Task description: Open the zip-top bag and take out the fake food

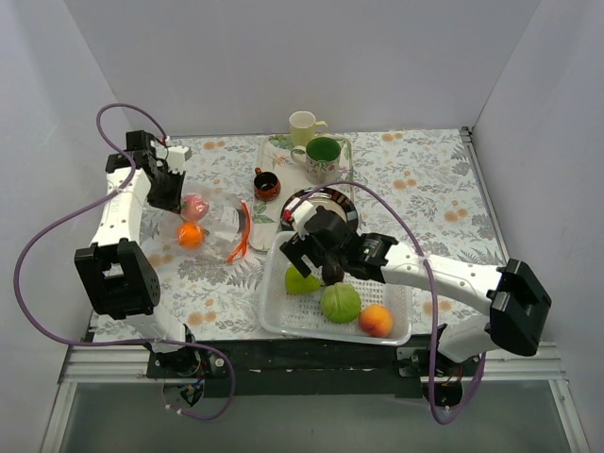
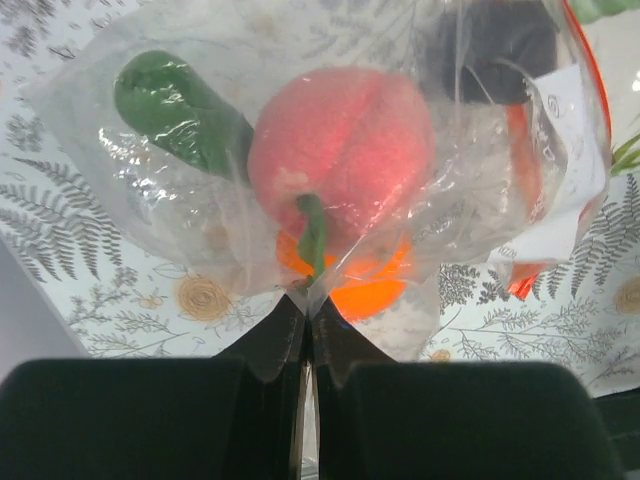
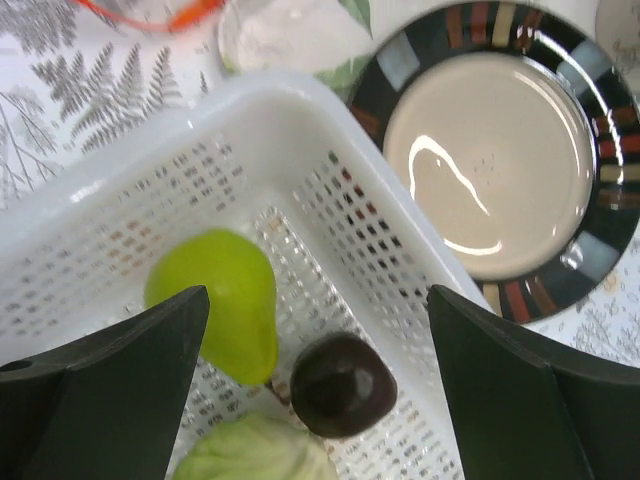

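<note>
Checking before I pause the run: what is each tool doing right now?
Left tool: closed, pinching the zip-top bag.
Right tool: open, empty, above the white basket.

**A:** From where does the top camera look?

**B:** From above and behind the arm bases. It faces down and forward and takes in the whole flowered table (image 1: 425, 179), from far.

**A:** And the left wrist camera?

**B:** It looks along its own fingers (image 2: 265, 348), very near to the zip-top bag (image 2: 130, 200); the pinkish apple (image 2: 340, 150) fills the middle.

**A:** The right one?

**B:** It looks steeply down into the white basket (image 3: 250, 110), also near. The green pear (image 3: 215, 290) and the striped plate (image 3: 608, 215) are seen in the top view too.
</note>
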